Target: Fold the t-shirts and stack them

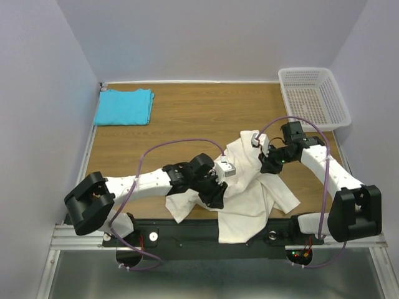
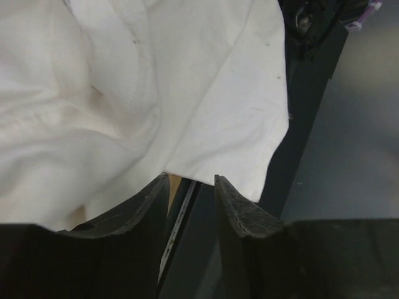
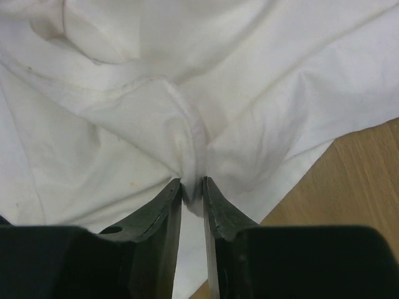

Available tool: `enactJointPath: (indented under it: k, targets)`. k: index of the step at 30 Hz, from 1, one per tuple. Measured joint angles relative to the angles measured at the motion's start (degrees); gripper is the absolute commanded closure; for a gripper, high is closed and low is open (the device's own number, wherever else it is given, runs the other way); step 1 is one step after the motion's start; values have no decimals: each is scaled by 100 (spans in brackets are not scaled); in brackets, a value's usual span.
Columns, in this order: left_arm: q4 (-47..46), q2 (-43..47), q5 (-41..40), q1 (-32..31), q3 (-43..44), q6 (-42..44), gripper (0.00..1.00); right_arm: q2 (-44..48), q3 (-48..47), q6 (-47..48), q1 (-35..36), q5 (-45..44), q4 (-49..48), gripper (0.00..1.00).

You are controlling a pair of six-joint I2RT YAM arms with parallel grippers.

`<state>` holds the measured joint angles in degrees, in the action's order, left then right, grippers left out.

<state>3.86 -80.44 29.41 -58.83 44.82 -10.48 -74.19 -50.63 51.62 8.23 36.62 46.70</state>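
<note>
My right gripper (image 3: 192, 187), narrow, pinches a ridge of the cream-white t-shirt (image 3: 112, 131); my left gripper (image 2: 191, 187) stands parted and empty, the shirt's hem just ahead of its tips. I judge the step is spreading this crumpled shirt flat, so my left must next move in over the shirt's middle. The turquoise t-shirt (image 1: 124, 107) lies folded far beyond my left.

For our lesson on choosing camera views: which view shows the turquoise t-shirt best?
The top external view: the turquoise t-shirt lies folded at the far left of the table, wholly visible. Both wrist views show none of it, only the white t-shirt.
</note>
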Motion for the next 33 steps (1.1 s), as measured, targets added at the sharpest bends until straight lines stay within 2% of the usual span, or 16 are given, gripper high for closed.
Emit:
enactJointPath:
  k: [1,3,6,8,11,13,22,25,33]
  targets:
    - [72,35,-24,-35,13,-33,45,-4,0,85,0,-52,74,70]
    - [227,131,-184,-83,55,-61,41,0,0,245,0,-166,179,59]
    - [525,636,-743,-96,160,9,30,216,101,385,0,-319,249,44]
    - [581,1056,-1102,-90,210,127,29,428,197,446,0,-348,299,39]
    - [533,1390,-1436,-81,291,299,29,717,293,533,0,-354,424,37]
    - [378,1311,-1532,-79,343,402,29,774,293,549,0,-291,431,33]
    - [-175,-391,-1272,-83,518,485,29,-39,90,518,0,516,426,30]
    - [-240,-643,-1231,-101,693,511,29,-256,-20,343,-4,494,337,30]
    - [-614,-1036,-1169,-122,1237,640,29,-120,-164,-149,-229,461,120,29]
